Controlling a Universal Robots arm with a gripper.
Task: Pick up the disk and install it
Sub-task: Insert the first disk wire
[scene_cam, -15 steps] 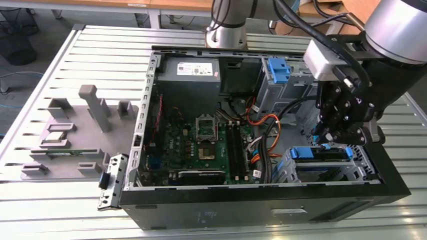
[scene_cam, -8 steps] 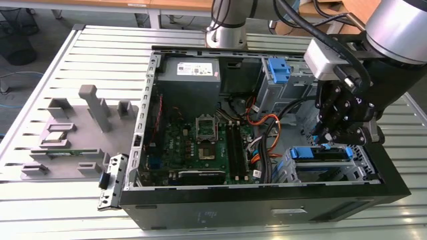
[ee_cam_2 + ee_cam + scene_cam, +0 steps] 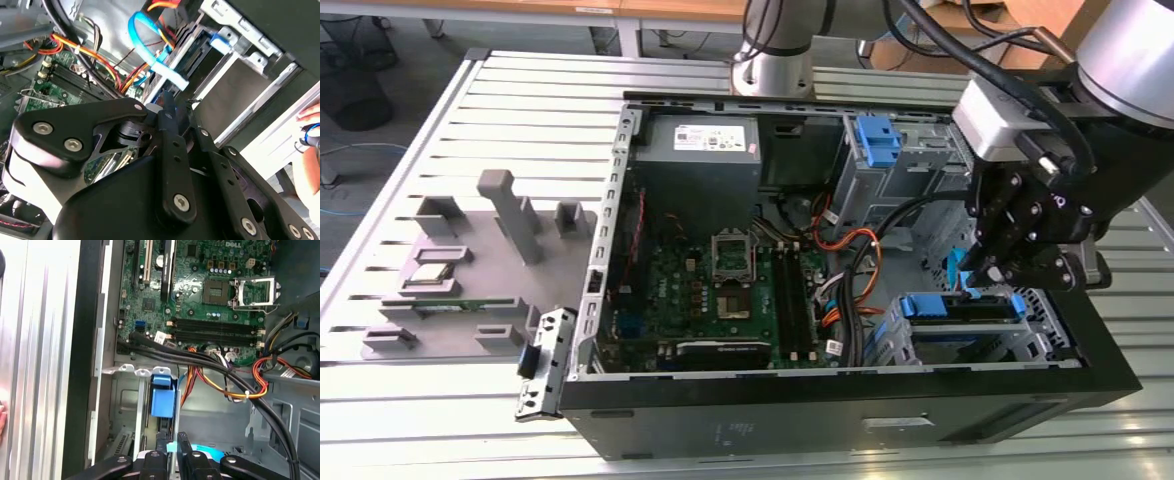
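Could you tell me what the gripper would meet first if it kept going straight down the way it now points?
Most likely the disk with blue rails in the drive bay: the gripper hangs just above it in the exterior view. Depth is unclear; a light blue cable runs close by.

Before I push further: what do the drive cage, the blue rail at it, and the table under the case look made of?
Drive cage: bare sheet metal, dull grey with folded edges. Blue rail: likely moulded plastic, with a uniform, slightly glossy colour. Table: probably aluminium, pale silver with long, evenly spaced slots, like extruded profile.
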